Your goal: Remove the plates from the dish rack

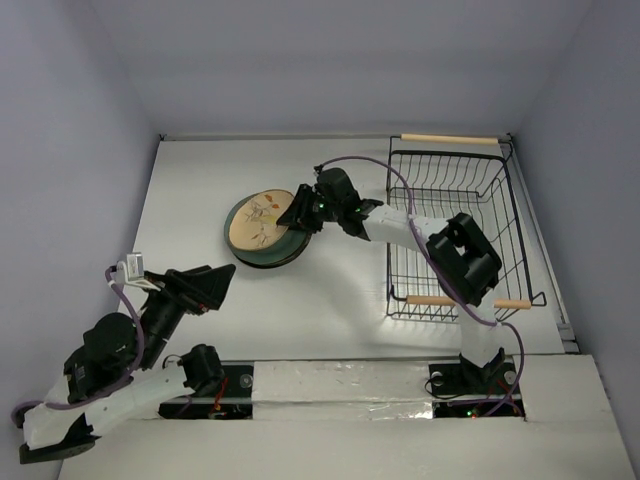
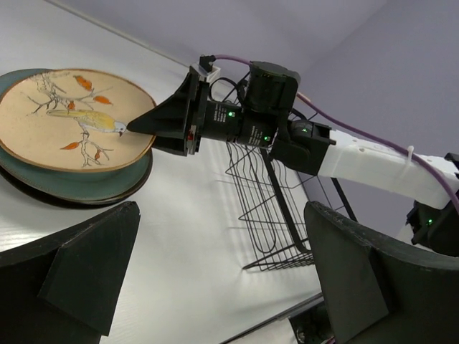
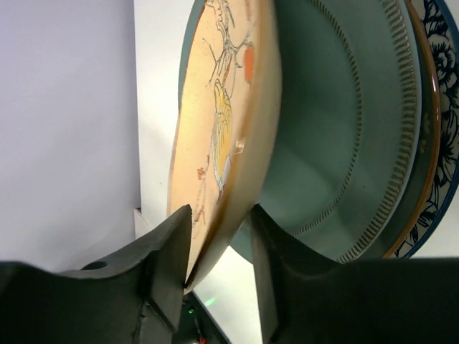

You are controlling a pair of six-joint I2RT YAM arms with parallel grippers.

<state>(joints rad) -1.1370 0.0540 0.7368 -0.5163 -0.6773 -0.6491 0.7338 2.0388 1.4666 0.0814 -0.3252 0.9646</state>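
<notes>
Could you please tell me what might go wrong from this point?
The right gripper pinches the tan plate only at its rim, slightly above the teal plate; it could slip and clatter down. One of its fingers sits between those plates, so pulling back might drag the tan plate off-centre.

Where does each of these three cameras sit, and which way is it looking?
Top external: overhead behind the arms, looking down on table, dish rack, both arms.
Left wrist: low over the table, facing the right gripper; own fingers below.
Right wrist: close on the tan plate, its rim between its fingers.
All three share that plate.
</notes>
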